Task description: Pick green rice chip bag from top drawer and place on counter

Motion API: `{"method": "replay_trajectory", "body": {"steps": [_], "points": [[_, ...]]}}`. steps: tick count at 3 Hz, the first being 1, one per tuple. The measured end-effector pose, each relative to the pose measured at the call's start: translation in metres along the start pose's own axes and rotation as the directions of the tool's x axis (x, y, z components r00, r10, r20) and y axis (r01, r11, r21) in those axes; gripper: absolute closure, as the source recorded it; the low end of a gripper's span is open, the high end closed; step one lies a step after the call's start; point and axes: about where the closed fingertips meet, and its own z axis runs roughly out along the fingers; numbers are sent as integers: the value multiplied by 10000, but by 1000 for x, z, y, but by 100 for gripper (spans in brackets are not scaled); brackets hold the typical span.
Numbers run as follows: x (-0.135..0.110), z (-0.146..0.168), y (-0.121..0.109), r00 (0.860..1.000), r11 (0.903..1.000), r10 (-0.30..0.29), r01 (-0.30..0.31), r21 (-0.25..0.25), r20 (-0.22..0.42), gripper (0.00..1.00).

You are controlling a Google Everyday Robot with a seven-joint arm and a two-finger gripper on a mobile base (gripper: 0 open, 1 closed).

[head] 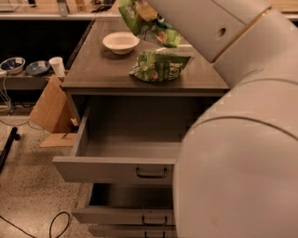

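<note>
My gripper (147, 10) is at the top of the view, above the back of the counter (93, 69). It is shut on the green rice chip bag (139, 21), a crumpled bright green bag that hangs in the air above the counter, just right of a white bowl. The top drawer (111, 169) is pulled open below the counter. The part of its inside that shows is bare. My large pale arm (242, 139) hides the drawer's right side.
A duller green bag with white lettering (159, 67) lies on the counter's front middle. A white bowl (121, 42) stands behind it to the left. A lower drawer (123, 216) is also open. Cardboard (49, 109), bowls and a cup (57, 66) sit on the left.
</note>
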Motion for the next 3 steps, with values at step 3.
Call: {"method": "replay_trajectory", "body": {"steps": [3], "points": [[22,41,-25,9974,9995,-267,255,-188,-662,100]]}}
